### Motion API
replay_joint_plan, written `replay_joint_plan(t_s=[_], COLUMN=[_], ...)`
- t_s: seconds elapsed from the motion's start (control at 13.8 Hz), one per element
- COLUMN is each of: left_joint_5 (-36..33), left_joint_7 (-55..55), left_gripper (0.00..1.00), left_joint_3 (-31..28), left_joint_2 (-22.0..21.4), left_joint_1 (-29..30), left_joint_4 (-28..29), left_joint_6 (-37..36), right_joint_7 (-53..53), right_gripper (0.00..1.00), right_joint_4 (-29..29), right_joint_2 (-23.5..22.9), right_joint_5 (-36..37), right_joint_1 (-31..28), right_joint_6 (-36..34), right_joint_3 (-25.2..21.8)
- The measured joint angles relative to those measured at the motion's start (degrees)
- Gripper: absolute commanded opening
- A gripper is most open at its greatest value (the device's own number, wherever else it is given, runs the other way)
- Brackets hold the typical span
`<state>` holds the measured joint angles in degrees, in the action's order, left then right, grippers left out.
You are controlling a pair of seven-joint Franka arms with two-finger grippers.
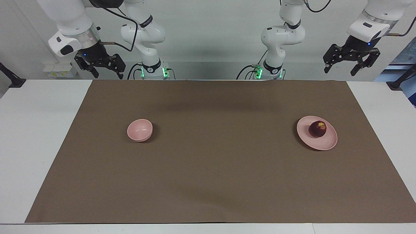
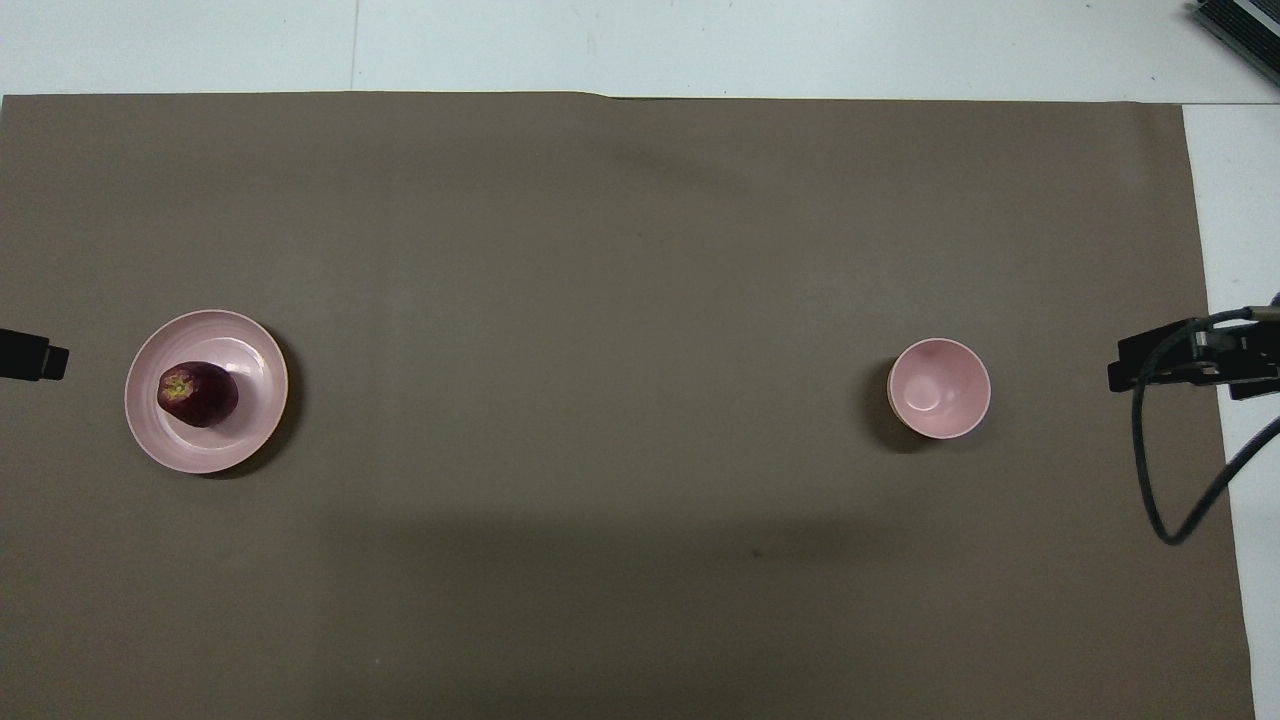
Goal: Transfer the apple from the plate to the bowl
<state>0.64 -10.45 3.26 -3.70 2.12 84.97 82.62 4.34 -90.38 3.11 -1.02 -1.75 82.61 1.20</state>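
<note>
On a brown mat (image 1: 214, 162) covering the tabletop (image 1: 32, 130), apple (image 1: 317, 129) on the plate (image 1: 325, 143) at the left arm's end, empty bowl (image 1: 139, 130) well apart, left pincer (image 1: 342, 69) and right pincer (image 1: 107, 75) raised, both open, holding nothing.

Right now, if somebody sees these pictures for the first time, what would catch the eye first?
First the dark red apple, sitting on the pink plate toward the left arm's end of the brown mat. Next the small pink bowl, empty, toward the right arm's end. The left gripper and right gripper both hang open in the air at the robots' edge of the table, holding nothing.
</note>
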Motion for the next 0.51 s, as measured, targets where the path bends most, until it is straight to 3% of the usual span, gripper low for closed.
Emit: replay_joint_plan(t_s=[0.22,0.51], left_joint_5=[0.0,-0.01], left_joint_7=[-0.06,-0.06], left_gripper=[1.0,1.0], left_joint_3=[-0.18,-0.28], left_joint_2=[-0.24,-0.74], left_joint_1=[0.35,0.41], left_joint_4=[2.04,10.34], left_joint_6=[1.69,8.75], right_joint_7=[0.0,0.25], right_gripper=[1.0,1.0], right_joint_4=[-4.71,-10.5], right_joint_2=[1.88,2.16], right_joint_5=[-0.05,-0.13], right_joint_1=[0.28,1.46], right_joint_6=[3.29,8.42], right_joint_3=[0.56,0.69])
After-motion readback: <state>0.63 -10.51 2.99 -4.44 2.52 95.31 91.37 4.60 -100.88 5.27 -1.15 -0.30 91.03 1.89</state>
